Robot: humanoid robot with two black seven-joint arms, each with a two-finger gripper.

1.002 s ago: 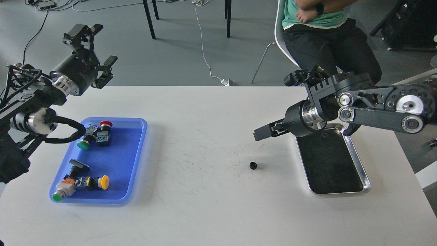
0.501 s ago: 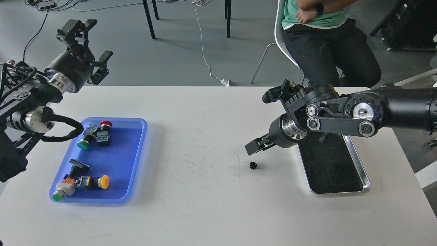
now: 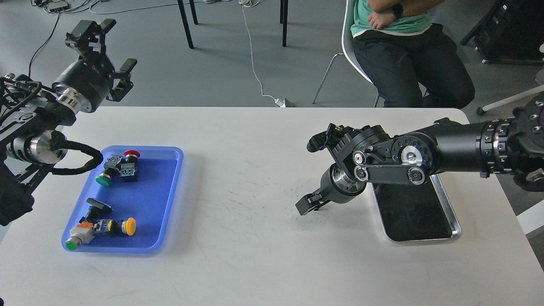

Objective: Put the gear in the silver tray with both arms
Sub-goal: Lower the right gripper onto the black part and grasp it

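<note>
The gear is hidden in the head view; my right gripper (image 3: 309, 205) sits low over the table's middle, covering the spot just left of the silver tray (image 3: 455, 224). Its two fingers are wide apart, and nothing shows between them. The right arm reaches in from the right edge and crosses the tray's far end. The silver tray's dark bottom holds nothing that I can see. My left gripper (image 3: 111, 49) is raised past the table's back left corner, wide open and holding nothing.
A blue plastic tray (image 3: 172, 204) at the left holds several push-button switches with red, green and yellow caps. A seated person (image 3: 408, 46) is behind the table's far right edge. Chair legs and cables lie on the floor beyond.
My right gripper moved left and down from above the bare table left of the silver tray onto the gear's spot, so the gear no longer shows. The left gripper drifted slightly left and back, staying open.
</note>
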